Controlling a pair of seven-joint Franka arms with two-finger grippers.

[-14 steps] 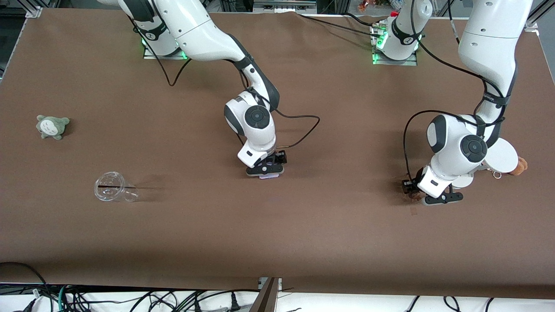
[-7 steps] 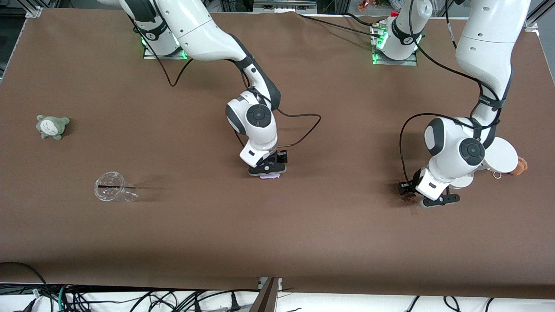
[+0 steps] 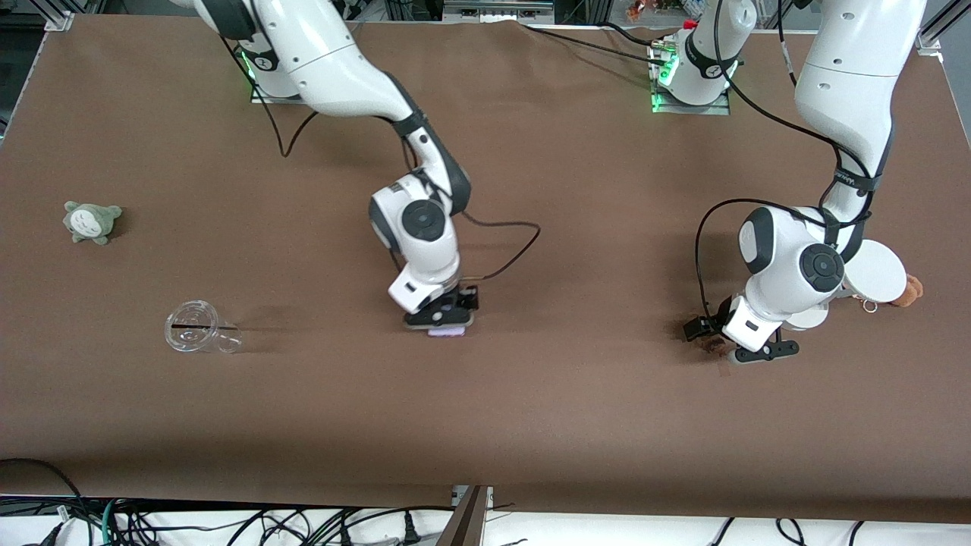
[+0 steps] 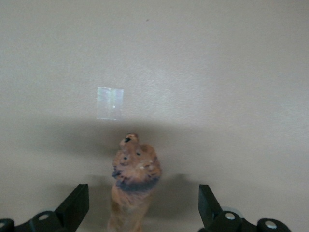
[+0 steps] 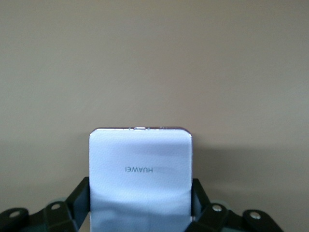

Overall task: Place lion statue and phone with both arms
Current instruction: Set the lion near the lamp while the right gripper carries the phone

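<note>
**Both arms down at the table, one gripping, one let go**

Over the middle of the brown table (image 3: 531, 394), the right arm reaches out from its base and bends sharply down at the wrist, so the right gripper (image 3: 440, 322) sits low above the cloth with its fingers (image 5: 79, 195) clamped on the two long edges of the phone (image 5: 140, 176). Toward the left arm's end, the left arm drops almost straight down from its elbow, and the left gripper (image 3: 740, 341) hangs right at the surface with its fingers (image 4: 77, 205) spread wide. The lion statue (image 4: 134, 186) is between them, touching neither one.

The front view barely shows either item, just a pale sliver under the right gripper and a brown smudge by the left one. The wrist views fill that in: the phone's back is pale lavender-white with a brand name on it, and a small shiny patch (image 4: 110, 102) lies near the lion.

Also around: a grey-green plush (image 3: 91, 221), a clear plastic cup (image 3: 199, 327) on its side, a white stand (image 3: 872, 277) and a tan plush (image 3: 909, 291). Cables run along the table's front edge.
</note>
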